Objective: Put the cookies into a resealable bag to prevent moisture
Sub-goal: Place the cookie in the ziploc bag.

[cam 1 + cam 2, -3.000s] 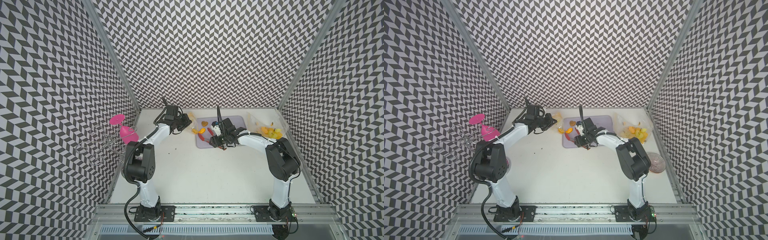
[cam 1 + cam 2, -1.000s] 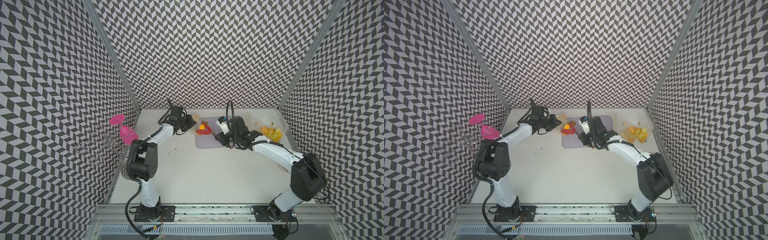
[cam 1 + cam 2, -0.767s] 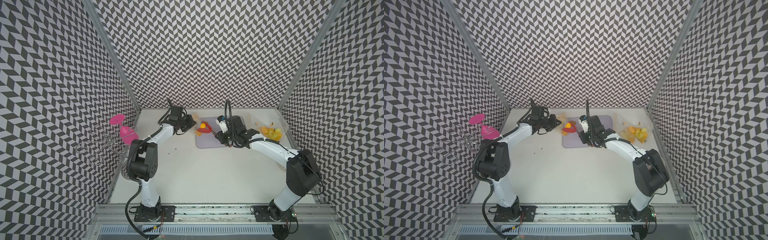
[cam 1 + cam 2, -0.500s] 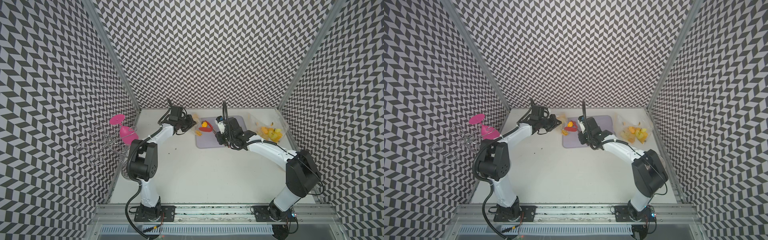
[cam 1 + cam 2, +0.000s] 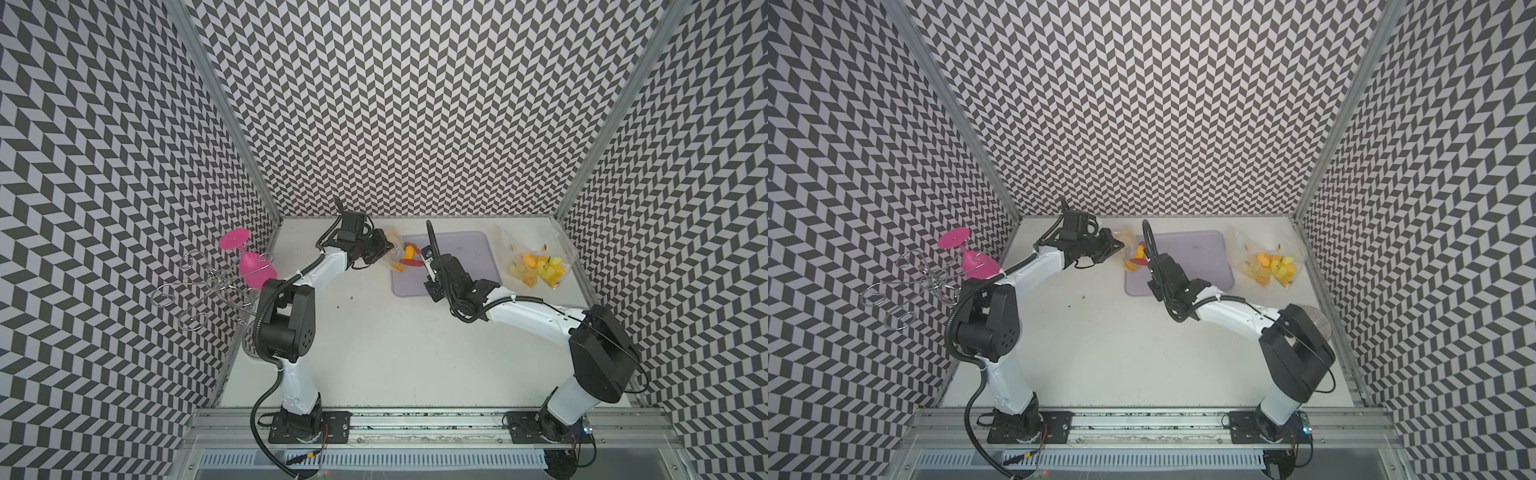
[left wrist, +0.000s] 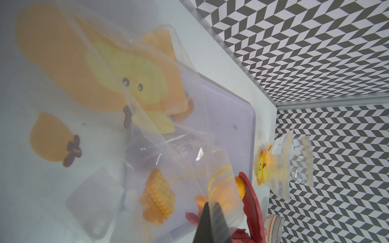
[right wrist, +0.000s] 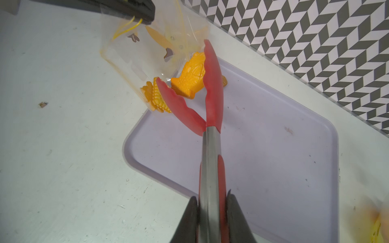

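Observation:
My left gripper [image 5: 384, 249] [image 5: 1119, 245] [image 6: 211, 205] is shut on the rim of a clear resealable bag [image 5: 395, 254] [image 5: 1126, 249] [image 7: 134, 50] and holds its mouth up by the back left corner of the lavender tray [image 5: 469, 257] [image 7: 273, 147]. My right gripper [image 5: 434, 270] [image 5: 1155, 270] [image 7: 212, 196] is shut on red-tipped tongs [image 7: 211, 147] [image 6: 251, 199]. The tongs pinch an orange fish cookie [image 7: 190, 77] [image 5: 409, 251] at the bag's mouth. A ridged yellow cookie [image 7: 156, 96] [image 6: 160, 195] lies inside the bag. A small brown cookie [image 7: 224, 81] peeks out behind the tongs.
A second clear bag [image 5: 536, 266] [image 5: 1268, 262] [image 6: 282, 162] with yellow and orange contents lies at the back right, beside the tray. A pink glass [image 5: 249, 262] hangs on a wire rack [image 5: 208, 286] at the left wall. A clear disc [image 5: 1316, 326] sits by the right wall.
My right gripper has closed the tongs on the fish cookie and lifted it to the bag's mouth. The left gripper keeps holding the bag in the same place.

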`<state>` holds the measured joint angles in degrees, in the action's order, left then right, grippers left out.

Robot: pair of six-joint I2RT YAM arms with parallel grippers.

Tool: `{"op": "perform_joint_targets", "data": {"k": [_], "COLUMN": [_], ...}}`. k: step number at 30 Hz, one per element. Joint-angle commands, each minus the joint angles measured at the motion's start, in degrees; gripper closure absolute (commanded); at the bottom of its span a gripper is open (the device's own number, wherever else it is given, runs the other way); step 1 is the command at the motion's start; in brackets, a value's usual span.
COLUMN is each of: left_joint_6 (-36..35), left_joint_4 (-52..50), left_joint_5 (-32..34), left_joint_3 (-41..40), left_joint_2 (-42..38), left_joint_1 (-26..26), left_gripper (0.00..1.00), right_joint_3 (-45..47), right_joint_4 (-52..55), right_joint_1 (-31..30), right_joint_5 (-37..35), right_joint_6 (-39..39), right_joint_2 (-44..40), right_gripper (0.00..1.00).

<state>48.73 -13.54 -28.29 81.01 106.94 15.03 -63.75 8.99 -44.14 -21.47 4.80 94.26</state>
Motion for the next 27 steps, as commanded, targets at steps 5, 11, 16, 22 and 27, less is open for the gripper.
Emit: {"op": "perform_joint_targets", "data": {"k": [5,11,16,22,27], "left_joint_6": [1.23,1.32,1.47,1.56,1.41], "left_joint_4": [1.30,1.24,1.30,1.15,1.05], "left_joint_5": [-1.15,-1.25,-1.41,-1.42,-1.50], "left_joint_3": [1.96,2.05,2.13,2.40,2.34], "left_joint_2": [0.38,0.47,0.54,0.56,0.58], "left_joint_1": [0.37,0.42,0.37,0.44,0.44], "left_gripper": [1.00,1.00,1.00,1.00,1.00], "right_joint_3": [0.22,0.47,0.09,-1.10,-2.16], "right_joint_4": [-9.07,-9.48,-8.87,-7.29,-6.96], "right_joint_1": [-2.89,-4.36,-4.94,-5.12,-5.08], "right_joint_5": [-5.85,-6.34,-5.82,-4.56,-4.95], "right_joint_6": [6.69,9.14,10.56,11.63,11.31], "right_joint_2": [-1.80,-0.61,0.52,2.90,4.62], "right_gripper": [1.00,1.00,1.00,1.00,1.00]}}
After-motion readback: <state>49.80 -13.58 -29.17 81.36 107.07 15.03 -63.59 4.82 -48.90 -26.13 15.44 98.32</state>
